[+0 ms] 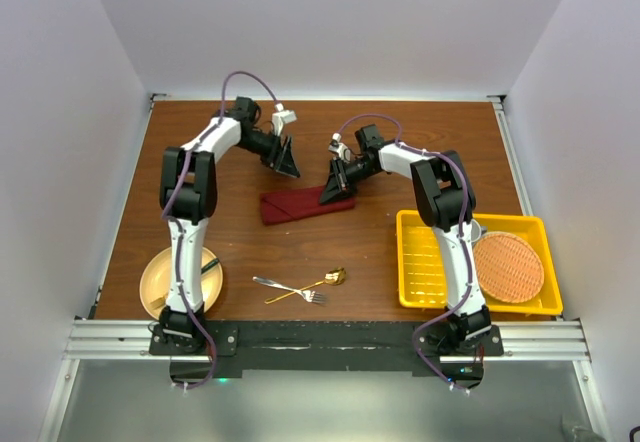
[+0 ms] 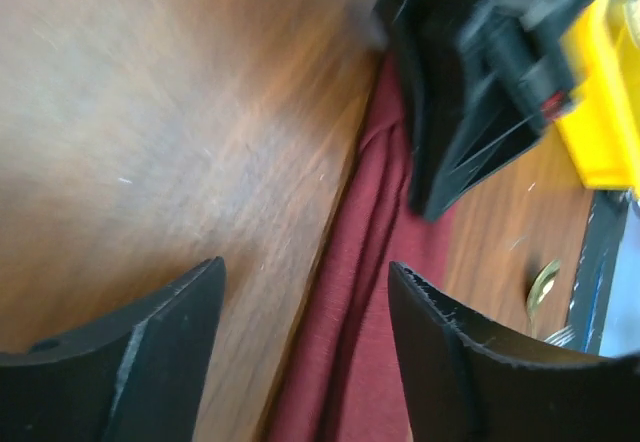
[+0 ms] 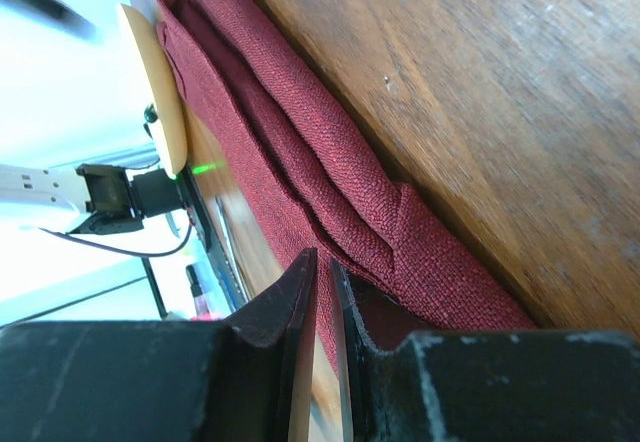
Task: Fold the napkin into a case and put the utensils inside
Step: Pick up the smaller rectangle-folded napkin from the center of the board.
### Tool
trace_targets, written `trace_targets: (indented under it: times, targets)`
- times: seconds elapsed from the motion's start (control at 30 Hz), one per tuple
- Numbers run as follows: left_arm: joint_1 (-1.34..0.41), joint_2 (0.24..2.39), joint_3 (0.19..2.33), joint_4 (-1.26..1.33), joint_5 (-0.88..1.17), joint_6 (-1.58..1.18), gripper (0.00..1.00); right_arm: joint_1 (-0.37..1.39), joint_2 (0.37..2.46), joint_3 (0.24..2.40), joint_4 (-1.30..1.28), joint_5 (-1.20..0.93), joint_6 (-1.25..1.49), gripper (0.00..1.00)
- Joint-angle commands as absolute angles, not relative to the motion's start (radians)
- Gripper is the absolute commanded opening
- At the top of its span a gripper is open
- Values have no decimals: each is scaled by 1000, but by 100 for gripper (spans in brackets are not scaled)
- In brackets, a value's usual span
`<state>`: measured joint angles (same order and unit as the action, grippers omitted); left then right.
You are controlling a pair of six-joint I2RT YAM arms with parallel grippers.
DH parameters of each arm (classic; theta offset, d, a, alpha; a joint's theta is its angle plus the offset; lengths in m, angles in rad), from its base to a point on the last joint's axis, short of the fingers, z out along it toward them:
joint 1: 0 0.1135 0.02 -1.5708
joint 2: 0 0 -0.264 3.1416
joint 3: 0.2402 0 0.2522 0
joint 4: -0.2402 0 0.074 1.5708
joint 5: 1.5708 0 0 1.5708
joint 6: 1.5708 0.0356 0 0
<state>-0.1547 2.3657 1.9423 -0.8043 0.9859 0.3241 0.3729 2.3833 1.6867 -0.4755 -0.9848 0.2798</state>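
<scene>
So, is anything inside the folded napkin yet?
Nothing shows between the folds of the napkin; the fork and spoon lie crossed on the table near its front edge. Deeper inside, the folds are covered by cloth.

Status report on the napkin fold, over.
Left gripper open, hovering by napkin. Right gripper shut at napkin's end, grip unclear. Napkin a folded strip; fork and spoon outside it.

Brown wooden table point(image 1: 440, 142) lying under even light — plain white walls point(image 1: 330, 22) enclosing three sides, aluminium rail point(image 1: 110, 340) running along near edge.
</scene>
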Motion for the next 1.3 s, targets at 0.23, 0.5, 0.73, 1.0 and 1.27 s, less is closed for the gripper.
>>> trace_targets:
  times: [0.23, 0.5, 0.73, 1.0, 1.27]
  targets:
    - [-206, 2451, 1927, -1009, 957, 537, 67, 367, 2405, 1649, -499, -723, 143, 17]
    - [-244, 2480, 1904, -1046, 992, 546, 48, 367, 2399, 1641, -488, -718, 143, 17]
    - [-244, 2496, 1924, -1008, 1009, 503, 14, 367, 2388, 1620, -476, -718, 146, 17]
    - [-245, 2384, 1858, -930, 959, 570, 0, 347, 2281, 1644, -474, -873, 164, 30]
    - [-265, 2296, 1813, -926, 904, 773, 0, 264, 2217, 1902, -635, -1011, 88, 62]
